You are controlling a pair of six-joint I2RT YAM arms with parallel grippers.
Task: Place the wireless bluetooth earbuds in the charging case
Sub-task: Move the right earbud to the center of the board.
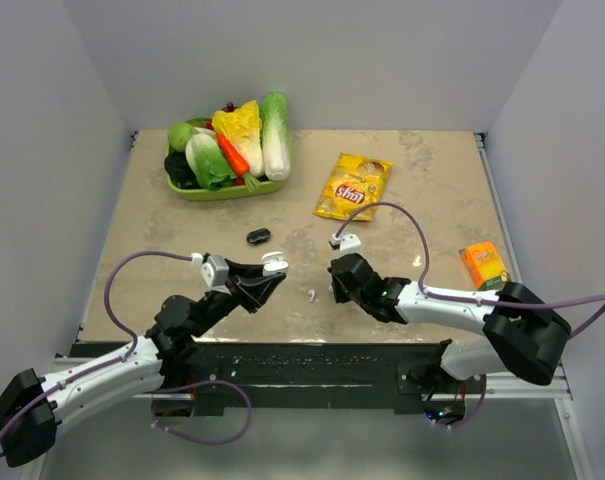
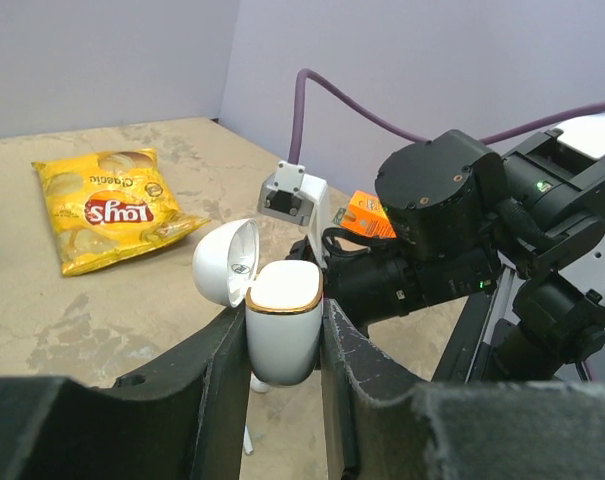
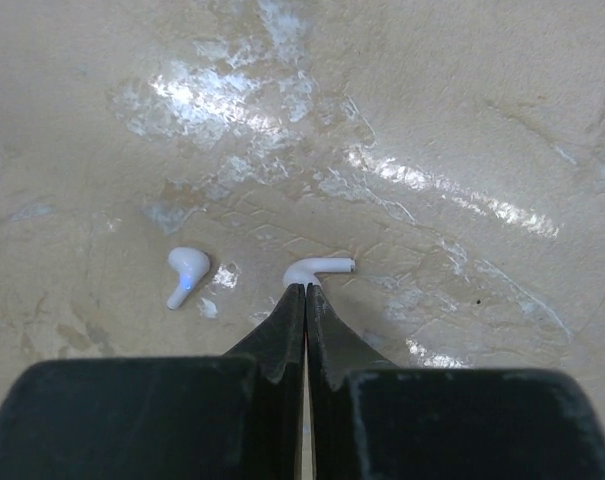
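The right gripper (image 3: 305,292) was clenched, its jaws pressed together and pointing down at the table (image 3: 462,120). A white bud (image 3: 320,268) lay at its tips, stem pointing to three o'clock; whether the tips pinched it I cannot tell. A second bud (image 3: 185,277) lay on the table at nine o'clock of the first, apart from it. The left gripper (image 2: 284,345) grasped the white case (image 2: 282,300) upright between its fingers, the lid (image 2: 227,262) tipped open toward ten o'clock; the inside was hidden from view. The right arm's wrist (image 2: 447,200) bulked just behind the case at two o'clock. From above, a dark oval (image 1: 258,236) lay at twelve o'clock of the left gripper, a chips bag (image 1: 352,186) at twelve o'clock of the right, and an orange box (image 1: 484,265) at three o'clock. A green tray (image 1: 197,190) at eleven o'clock held vegetables (image 1: 244,135).
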